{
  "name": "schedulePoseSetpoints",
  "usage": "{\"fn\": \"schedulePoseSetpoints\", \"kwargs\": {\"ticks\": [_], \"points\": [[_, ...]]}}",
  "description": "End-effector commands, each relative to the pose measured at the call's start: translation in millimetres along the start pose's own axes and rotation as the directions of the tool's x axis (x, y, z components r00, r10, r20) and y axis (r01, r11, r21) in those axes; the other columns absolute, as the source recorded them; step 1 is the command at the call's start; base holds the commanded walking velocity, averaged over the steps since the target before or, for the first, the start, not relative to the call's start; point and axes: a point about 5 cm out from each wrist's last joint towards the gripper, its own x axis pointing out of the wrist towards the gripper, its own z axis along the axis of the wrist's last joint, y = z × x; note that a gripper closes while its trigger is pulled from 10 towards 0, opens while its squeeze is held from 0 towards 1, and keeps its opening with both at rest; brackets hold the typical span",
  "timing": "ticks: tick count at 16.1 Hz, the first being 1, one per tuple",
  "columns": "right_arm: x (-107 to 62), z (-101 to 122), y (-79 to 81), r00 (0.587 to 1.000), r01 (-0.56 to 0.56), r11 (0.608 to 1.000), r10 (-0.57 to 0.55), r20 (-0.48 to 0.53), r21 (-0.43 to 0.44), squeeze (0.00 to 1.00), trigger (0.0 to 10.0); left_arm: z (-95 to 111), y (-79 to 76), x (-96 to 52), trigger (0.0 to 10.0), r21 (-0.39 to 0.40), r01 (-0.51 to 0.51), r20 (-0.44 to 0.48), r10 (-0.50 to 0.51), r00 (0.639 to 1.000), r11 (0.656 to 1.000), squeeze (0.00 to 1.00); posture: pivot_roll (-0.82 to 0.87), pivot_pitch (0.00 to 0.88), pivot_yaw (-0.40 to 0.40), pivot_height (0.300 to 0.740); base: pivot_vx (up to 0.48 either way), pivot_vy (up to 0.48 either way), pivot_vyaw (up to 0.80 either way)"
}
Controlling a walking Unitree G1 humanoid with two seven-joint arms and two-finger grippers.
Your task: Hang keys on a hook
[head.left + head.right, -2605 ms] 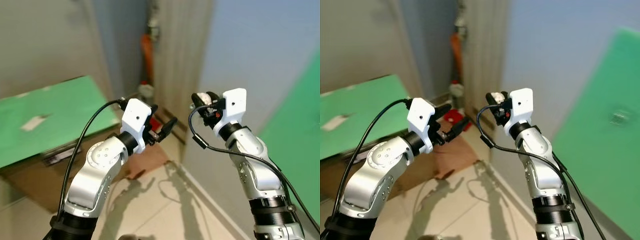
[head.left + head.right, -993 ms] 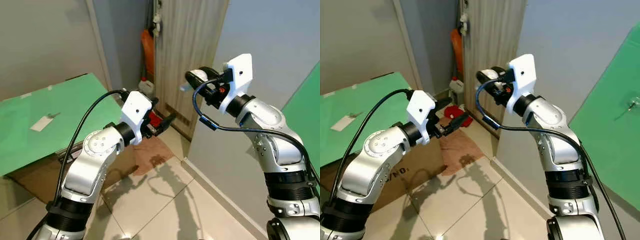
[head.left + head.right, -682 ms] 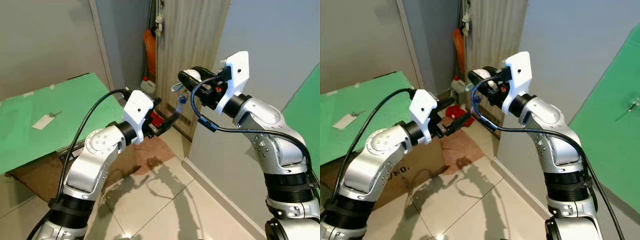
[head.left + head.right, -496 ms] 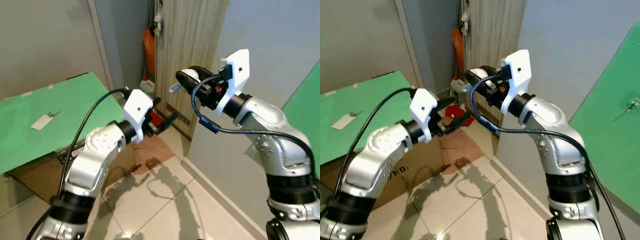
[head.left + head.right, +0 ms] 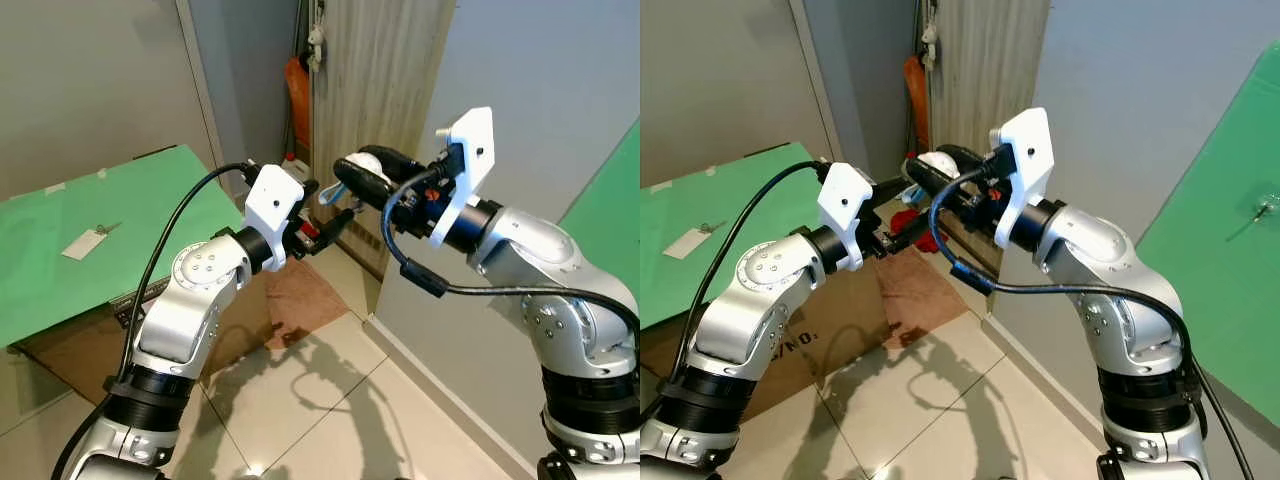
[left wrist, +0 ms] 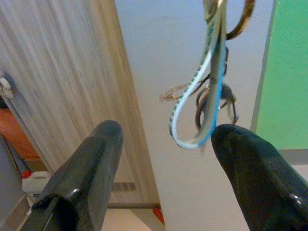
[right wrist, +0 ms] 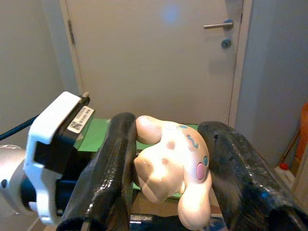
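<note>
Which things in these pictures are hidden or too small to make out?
- Key blades: left wrist view shows rings and blue strap, cut off at the top edge.
- Tag on the green board: too small.
- Right claw holds the smooth white charm; its fingers cover the charm's sides.

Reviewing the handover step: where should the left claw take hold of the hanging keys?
On the blue-white strap loop, which dangles free between the open left claw fingers. Close sideways across it, below the right claw clamping the smooth charm; the loop is flat, and the keys behind swing loose.
</note>
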Motion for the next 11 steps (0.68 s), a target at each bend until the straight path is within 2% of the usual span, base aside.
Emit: {"fn": "schedulePoseSetpoints", "kwargs": {"ticks": [1, 8, 11], "points": [[0.5, 2, 6.3, 0.999, -0.032, 0.999, 0.032, -0.003, -0.004, 0.00, 10.0, 3, 2.1, 0.4, 10.0, 0.011, -0.013, 0.016, 0.012, 1.000, 1.000, 0.00, 0.02, 0.000, 0.028, 0.740, 0.000, 0.000, 0.00], [2.4, 2, 19.0, 0.997, -0.077, 0.997, 0.077, -0.002, 0.017, 0.00, 10.0, 5, -3.1, 3.4, 10.0, 0.007, 0.005, 0.040, -0.005, 0.999, 1.000, 0.00, 0.02, 0.000, 0.027, 0.740, 0.000, 0.000, 0.00], [1.4, 1, 18.2, 0.997, -0.077, 0.997, 0.077, -0.008, 0.018, 0.00, 10.0, 5, -4.2, 2.4, 10.0, 0.005, 0.010, 0.045, -0.010, 0.999, 1.000, 0.00, 0.02, 0.000, 0.023, 0.740, 0.000, 0.000, 0.00]]}}
